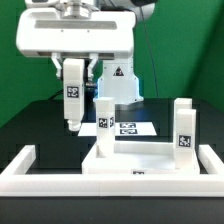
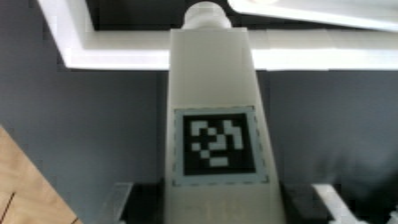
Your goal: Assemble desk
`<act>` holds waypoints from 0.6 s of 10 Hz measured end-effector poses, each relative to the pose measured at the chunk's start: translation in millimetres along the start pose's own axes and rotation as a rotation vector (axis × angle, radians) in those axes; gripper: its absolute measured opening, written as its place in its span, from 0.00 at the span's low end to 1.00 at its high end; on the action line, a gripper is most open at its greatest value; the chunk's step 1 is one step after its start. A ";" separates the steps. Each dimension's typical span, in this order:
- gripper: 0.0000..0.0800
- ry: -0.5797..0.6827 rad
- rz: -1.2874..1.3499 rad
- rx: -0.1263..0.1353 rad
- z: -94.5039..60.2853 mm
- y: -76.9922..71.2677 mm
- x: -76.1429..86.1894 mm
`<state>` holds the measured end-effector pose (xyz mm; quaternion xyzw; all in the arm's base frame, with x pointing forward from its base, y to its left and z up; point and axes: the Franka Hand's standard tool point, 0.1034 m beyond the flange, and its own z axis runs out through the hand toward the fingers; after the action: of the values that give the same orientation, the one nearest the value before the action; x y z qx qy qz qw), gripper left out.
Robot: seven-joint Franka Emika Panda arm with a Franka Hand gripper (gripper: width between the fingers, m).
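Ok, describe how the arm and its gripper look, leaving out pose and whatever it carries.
In the exterior view the gripper hangs from a broad, boxy white hand housing with rounded corners, topped by a darker grey wrist section. The wrist view shows only dark fingertip edges. A cable beside the arm and a small triangular label on the arm are discernible.

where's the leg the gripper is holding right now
In the exterior view the short square white tagged leg hangs upright in the gripper, left of centre, above the dark table and left of the leg already standing on the white tray-like desk top.

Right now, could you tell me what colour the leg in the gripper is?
White, with a black-and-white square tag; the leg shows best in the wrist view.
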<state>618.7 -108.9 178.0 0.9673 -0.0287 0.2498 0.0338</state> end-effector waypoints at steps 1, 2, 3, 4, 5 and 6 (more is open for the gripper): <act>0.36 0.017 0.014 0.013 4.0 -20.4 0.7; 0.36 0.033 0.095 0.036 3.3 -45.8 5.8; 0.36 0.009 0.129 0.069 3.4 -71.9 7.3; 0.36 0.014 0.102 0.059 3.5 -65.3 7.2; 0.36 0.011 0.117 0.055 4.3 -60.9 5.8; 0.36 0.010 0.114 0.056 4.5 -62.8 5.7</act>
<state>630.4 -47.0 173.7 0.9633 -0.0767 0.2571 -0.0077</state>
